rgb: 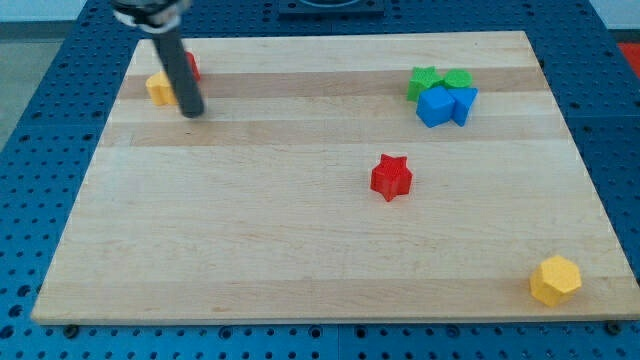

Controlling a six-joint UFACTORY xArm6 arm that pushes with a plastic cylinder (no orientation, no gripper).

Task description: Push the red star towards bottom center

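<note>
The red star (pixel 391 177) lies flat on the wooden board (pixel 300 250), a little right of the middle. My tip (pixel 192 111) is far off at the view's upper left, well left of and above the star, touching no block. It stands just right of a yellow block (pixel 159 88) and below a red block (pixel 191 66) that the rod partly hides.
A cluster of two green blocks (pixel 424 81) (pixel 458 79) and two blue blocks (pixel 435 105) (pixel 464 102) sits at the view's upper right. A yellow hexagonal block (pixel 555 279) lies near the bottom right corner. Blue perforated table surrounds the board.
</note>
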